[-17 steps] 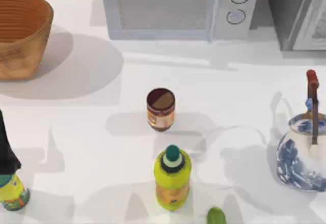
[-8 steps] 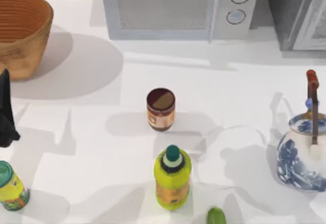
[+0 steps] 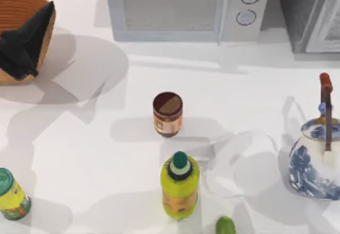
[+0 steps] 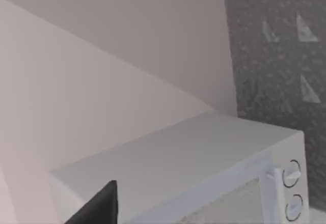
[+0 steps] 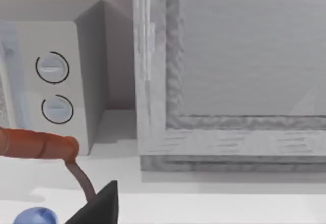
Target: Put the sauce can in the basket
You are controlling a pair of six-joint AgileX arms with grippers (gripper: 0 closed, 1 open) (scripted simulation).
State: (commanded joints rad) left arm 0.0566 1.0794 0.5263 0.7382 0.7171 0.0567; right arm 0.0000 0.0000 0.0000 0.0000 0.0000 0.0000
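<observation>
The sauce can (image 3: 167, 114) stands upright in the middle of the table, short, with a dark maroon top and an orange-red label. Nothing touches it. The orange-brown wicker basket (image 3: 18, 5) sits at the far left back corner. My left gripper (image 3: 22, 48) is a black shape hanging over the basket's right side, far from the can, and it hides part of the rim. In the right wrist view a dark edge of my right gripper (image 5: 102, 206) shows beside the teapot's red handle (image 5: 35, 143).
A microwave (image 3: 186, 8) and a grey cabinet (image 3: 313, 10) line the back. A yellow-green bottle (image 3: 179, 186) stands just in front of the can. A colourful bottle (image 3: 11, 194) is at the front left, a blue-white teapot (image 3: 319, 159) at the right, and a green object (image 3: 225, 226) at the front edge.
My left arm has swung from the front left of the table towards the back and now hangs over the basket. The can and the bottles have stayed put.
</observation>
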